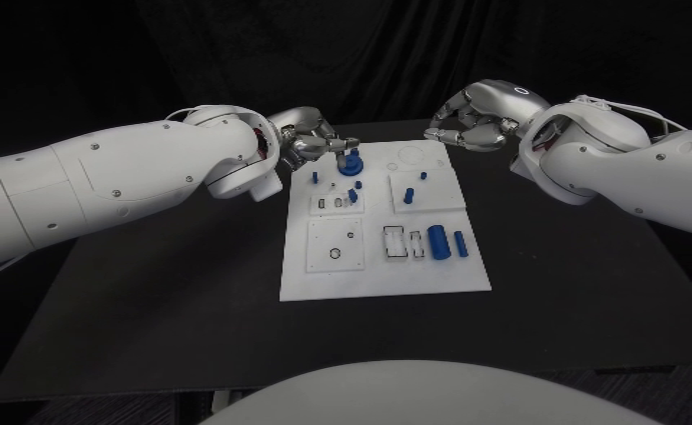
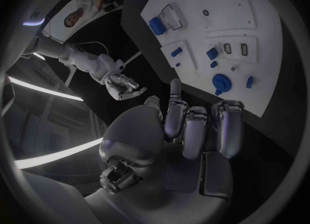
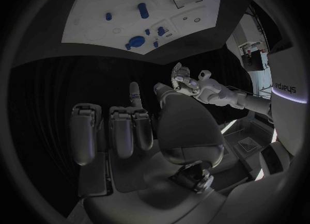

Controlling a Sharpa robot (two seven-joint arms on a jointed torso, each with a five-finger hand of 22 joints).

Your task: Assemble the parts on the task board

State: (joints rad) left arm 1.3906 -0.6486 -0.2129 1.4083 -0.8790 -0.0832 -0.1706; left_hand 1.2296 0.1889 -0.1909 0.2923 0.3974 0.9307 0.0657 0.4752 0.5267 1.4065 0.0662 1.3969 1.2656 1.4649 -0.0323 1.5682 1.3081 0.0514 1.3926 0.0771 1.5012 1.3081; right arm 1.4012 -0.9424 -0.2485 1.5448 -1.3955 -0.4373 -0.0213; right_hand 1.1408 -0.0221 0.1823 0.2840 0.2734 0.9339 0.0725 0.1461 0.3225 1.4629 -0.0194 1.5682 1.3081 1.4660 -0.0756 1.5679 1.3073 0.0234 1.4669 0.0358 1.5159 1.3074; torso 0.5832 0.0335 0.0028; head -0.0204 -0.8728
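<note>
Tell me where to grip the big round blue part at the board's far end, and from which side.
Grip the round blue part by its rim, coming straight down from above: it seems to lie flat on the task board, widest face up, smaller parts close by. The left hand, nearest, suits best.

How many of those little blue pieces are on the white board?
8 visible: one round knob by the left hand, three small ones just below it, two pegs right of those, two cylinders nearer the robot. The left hand might hide more.
</note>
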